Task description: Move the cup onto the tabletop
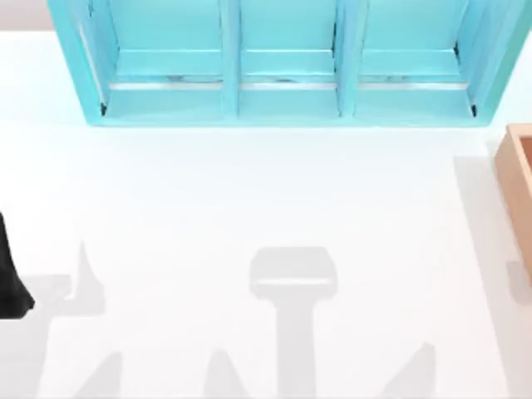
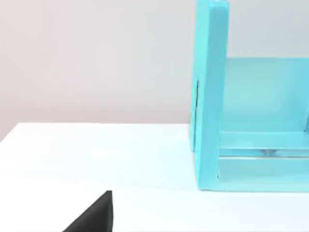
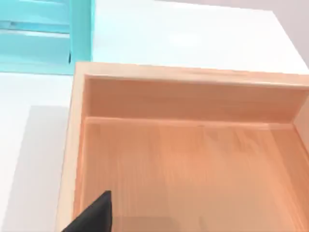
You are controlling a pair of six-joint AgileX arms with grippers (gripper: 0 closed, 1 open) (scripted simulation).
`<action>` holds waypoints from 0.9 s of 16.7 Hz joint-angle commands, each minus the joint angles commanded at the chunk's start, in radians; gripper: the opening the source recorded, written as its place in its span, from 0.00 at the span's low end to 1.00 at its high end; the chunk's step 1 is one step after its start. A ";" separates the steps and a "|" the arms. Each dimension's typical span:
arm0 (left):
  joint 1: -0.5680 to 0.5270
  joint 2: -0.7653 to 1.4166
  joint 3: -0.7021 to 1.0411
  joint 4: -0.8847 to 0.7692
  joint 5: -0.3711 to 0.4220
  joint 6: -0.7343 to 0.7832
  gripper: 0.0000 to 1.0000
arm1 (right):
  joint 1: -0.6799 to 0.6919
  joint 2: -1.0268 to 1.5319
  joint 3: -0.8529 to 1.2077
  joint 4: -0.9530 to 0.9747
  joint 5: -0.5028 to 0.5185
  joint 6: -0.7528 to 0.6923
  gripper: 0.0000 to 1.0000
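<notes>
A broad, flat white tabletop (image 1: 249, 191) lies bare in front of you, likely the free space meant for the cup. A turquoise three-bay shelf unit (image 1: 231, 58) stands along its far edge, and a tan wooden open box (image 1: 519, 179) sits at its right edge. Your left gripper (image 2: 94, 218) hangs low over the left side, facing the shelf's end. Your right gripper (image 3: 94, 215) hovers above the box. You cannot tell how wide either claw is, what either holds, or where the small blue cup is.
</notes>
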 joint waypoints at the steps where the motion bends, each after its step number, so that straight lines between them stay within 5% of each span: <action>1: 0.000 0.000 0.000 0.000 0.000 0.000 1.00 | -0.030 0.095 0.072 -0.080 -0.001 -0.028 1.00; 9: 0.000 0.000 0.000 0.000 0.000 0.000 1.00 | -0.257 0.896 0.613 -0.695 -0.006 -0.248 1.00; 15: 0.000 0.000 0.000 0.000 0.000 0.000 1.00 | -0.343 1.127 0.844 -0.892 -0.006 -0.337 1.00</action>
